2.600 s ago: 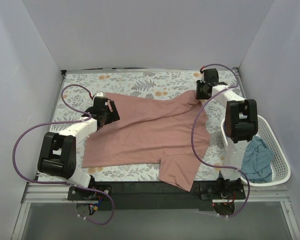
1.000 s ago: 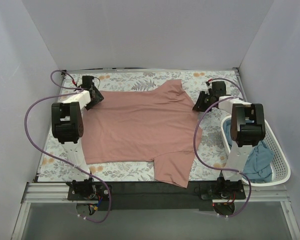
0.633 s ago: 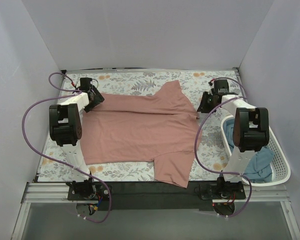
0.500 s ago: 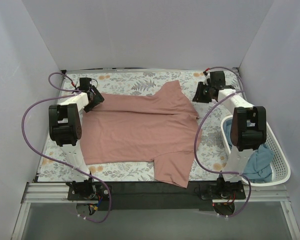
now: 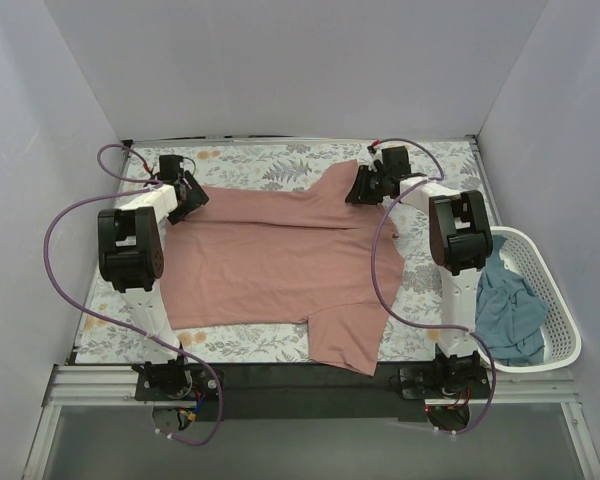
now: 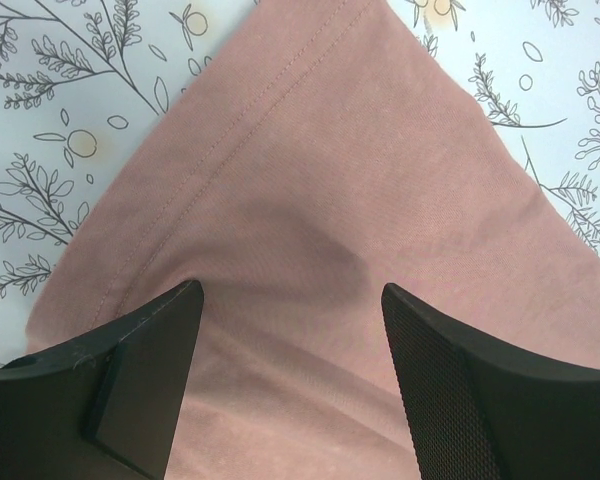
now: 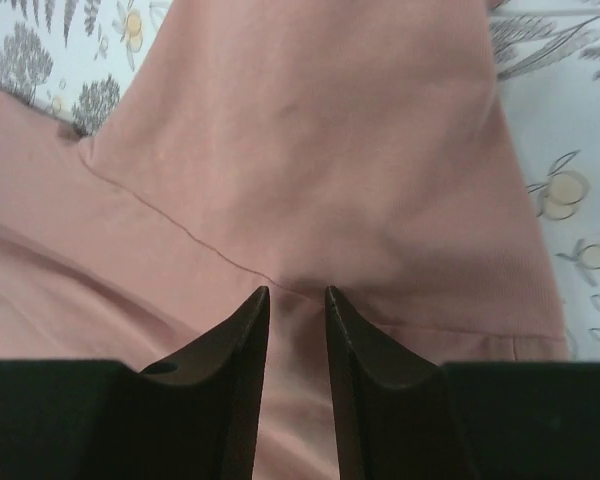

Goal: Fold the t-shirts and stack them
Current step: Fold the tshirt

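We see a pink t-shirt [image 5: 280,260] lying spread out flat on the surface, which has a flowery cloth [image 5: 270,160] over it. The shirt fills the middle of the top view. One sleeve points to the upper middle, and the other sleeve hangs over the near edge at the bottom. The left fingers [image 5: 192,197] are at the upper left of the top view, right over a corner of the pink shirt. In the left wrist view they stand wide apart, with nothing between them. The stitched corner of the shirt [image 6: 310,200] lies flat below them. The right fingers [image 5: 358,188] are at the upper middle, over the far sleeve. In the right wrist view they are close together, with a thin gap between them. Pink cloth [image 7: 310,150] shows through the gap, and we see nothing squeezed in it. A blue t-shirt [image 5: 505,315] sits bunched up in a white basket [image 5: 568,335] at the right side of the top view, well apart from the pink one.
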Motion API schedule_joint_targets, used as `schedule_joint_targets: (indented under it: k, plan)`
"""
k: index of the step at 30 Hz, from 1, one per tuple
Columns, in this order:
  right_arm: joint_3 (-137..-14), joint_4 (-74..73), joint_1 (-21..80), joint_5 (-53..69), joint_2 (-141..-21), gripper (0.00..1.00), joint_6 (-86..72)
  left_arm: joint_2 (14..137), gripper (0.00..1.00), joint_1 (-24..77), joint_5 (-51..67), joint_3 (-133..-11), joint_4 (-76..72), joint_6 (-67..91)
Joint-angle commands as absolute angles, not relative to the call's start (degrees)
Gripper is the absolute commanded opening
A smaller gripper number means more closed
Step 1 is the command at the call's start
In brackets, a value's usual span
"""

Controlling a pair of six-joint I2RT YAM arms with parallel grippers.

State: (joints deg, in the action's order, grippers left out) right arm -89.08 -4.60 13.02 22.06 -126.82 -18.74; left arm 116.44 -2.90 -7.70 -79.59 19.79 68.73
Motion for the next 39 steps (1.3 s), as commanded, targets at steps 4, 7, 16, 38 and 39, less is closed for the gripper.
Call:
schedule_joint_targets:
  k: [4, 7, 16, 38, 39]
  plan:
    - [-93.51, -2.64, 10.38, 17.05, -130.94, 0.37, -23.46, 121.63, 0.72, -3.16, -5.01, -80.59, 22.94, 68.38]
    - [-97.27, -2.72, 7.83, 17.23, -134.45, 0.37, -24.96, 123.39, 0.73, -3.08, -3.52, -82.52, 22.94, 68.38]
    - [-109.85, -2.72, 3.69, 22.41, -142.11, 0.37, -22.94, 127.88, 0.79, -3.08, -0.09, -88.76, 21.71, 67.15]
    - [-84.22, -11.24, 5.88, 13.46, -111.81, 0.39, -12.31, 100.49, 0.85, -1.67, 0.71, -75.78, 15.82, 65.83]
    - [-82.72, -11.86, 6.5, 12.14, -109.19, 0.39, -12.04, 98.72, 0.85, -1.5, 0.7, -71.85, 16.08, 65.83]
